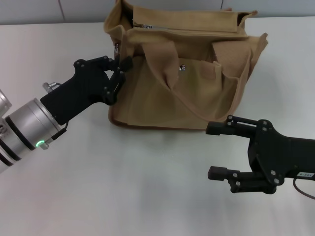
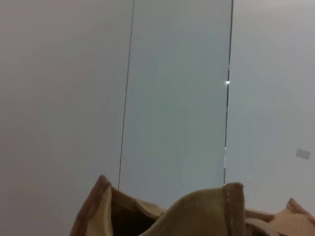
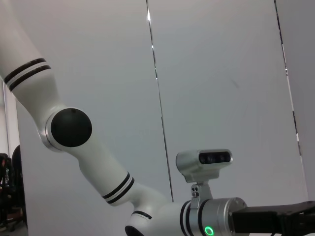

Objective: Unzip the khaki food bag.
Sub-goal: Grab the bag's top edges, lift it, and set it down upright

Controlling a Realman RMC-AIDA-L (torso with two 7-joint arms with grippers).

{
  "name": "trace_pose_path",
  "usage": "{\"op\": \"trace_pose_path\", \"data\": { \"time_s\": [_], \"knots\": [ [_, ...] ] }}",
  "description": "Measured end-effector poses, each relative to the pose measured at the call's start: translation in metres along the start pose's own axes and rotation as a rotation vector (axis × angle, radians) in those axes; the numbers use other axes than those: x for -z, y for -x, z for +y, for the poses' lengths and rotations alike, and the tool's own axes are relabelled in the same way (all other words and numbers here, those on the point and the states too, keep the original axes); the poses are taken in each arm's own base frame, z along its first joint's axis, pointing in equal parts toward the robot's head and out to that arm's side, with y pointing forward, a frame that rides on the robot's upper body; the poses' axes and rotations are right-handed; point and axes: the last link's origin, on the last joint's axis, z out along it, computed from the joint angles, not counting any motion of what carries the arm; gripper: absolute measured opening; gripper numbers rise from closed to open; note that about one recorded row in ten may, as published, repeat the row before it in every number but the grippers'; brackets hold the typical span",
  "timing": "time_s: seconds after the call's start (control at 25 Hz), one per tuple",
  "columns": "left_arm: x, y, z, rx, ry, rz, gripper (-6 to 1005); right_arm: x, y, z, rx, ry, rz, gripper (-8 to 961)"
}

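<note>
The khaki food bag (image 1: pixel 197 93) stands upright at the back middle of the table, front pocket with silver snap (image 1: pixel 182 67) facing me and both handles drooping over the front. Its top zipper (image 1: pixel 147 25) runs along the top, with a dark gap at the left end. My left gripper (image 1: pixel 122 66) is at the bag's left end, its fingers closed on the fabric there. The bag's top edge also shows in the left wrist view (image 2: pixel 206 214). My right gripper (image 1: pixel 214 150) is open and empty, low over the table in front of the bag's right corner.
The bag stands on a white table (image 1: pixel 123 187). Pale wall panels (image 2: pixel 177 98) rise behind it. The right wrist view shows my left arm (image 3: pixel 98 167) with its wrist camera (image 3: pixel 204 160) and a green light.
</note>
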Motion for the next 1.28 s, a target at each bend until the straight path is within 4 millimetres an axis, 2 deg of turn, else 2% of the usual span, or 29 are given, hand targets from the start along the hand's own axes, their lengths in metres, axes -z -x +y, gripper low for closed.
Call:
{"op": "trace_pose_path", "data": {
  "time_s": [0.2, 0.32, 0.4, 0.44, 0.56, 0.6, 0.76, 0.8, 0.84, 0.96, 1.0, 1.08, 1.2, 1.28],
  "knots": [
    [0.002, -0.001, -0.001, -0.041, -0.002, 0.008, 84, 0.001, -0.001, 0.001, -0.002, -0.008, -0.001, 732],
    [0.003, -0.014, -0.015, -0.100, -0.023, 0.030, 84, 0.002, -0.001, 0.001, -0.004, -0.011, -0.002, 729],
    [0.004, -0.032, -0.032, -0.135, -0.044, 0.065, 85, 0.001, -0.002, 0.001, -0.008, -0.016, -0.004, 728],
    [0.004, -0.032, -0.032, -0.135, -0.044, 0.065, 85, 0.001, -0.002, 0.000, -0.009, -0.020, -0.005, 727],
    [0.004, -0.055, -0.045, -0.157, -0.055, 0.121, 85, 0.000, -0.001, -0.004, -0.014, -0.060, -0.035, 725],
    [-0.001, -0.067, -0.044, -0.168, -0.020, 0.170, 85, -0.001, 0.000, -0.007, -0.016, -0.085, -0.057, 724],
    [-0.012, -0.076, -0.033, -0.189, 0.080, 0.205, 85, 0.002, 0.007, -0.017, -0.025, -0.212, -0.183, 721],
    [-0.016, -0.076, -0.028, -0.192, 0.113, 0.201, 85, 0.007, 0.009, -0.019, -0.018, -0.283, -0.242, 720],
    [-0.022, -0.073, -0.020, -0.194, 0.164, 0.182, 85, 0.007, 0.009, -0.019, -0.018, -0.283, -0.242, 719],
    [-0.033, -0.054, -0.002, -0.210, 0.241, 0.114, 84, 0.015, 0.008, -0.022, 0.007, -0.379, -0.284, 717],
    [-0.038, -0.041, 0.008, -0.224, 0.261, 0.080, 84, 0.021, 0.004, -0.024, 0.038, -0.462, -0.289, 716],
    [-0.041, -0.034, 0.013, -0.220, 0.263, 0.067, 84, 0.026, 0.002, -0.026, 0.059, -0.508, -0.288, 715],
    [-0.044, -0.026, 0.017, -0.213, 0.254, 0.054, 84, 0.047, -0.002, -0.031, 0.152, -0.678, -0.269, 712],
    [-0.044, -0.026, 0.017, -0.213, 0.250, 0.055, 84, 0.050, -0.002, -0.032, 0.185, -0.709, -0.255, 711]
  ]
}}
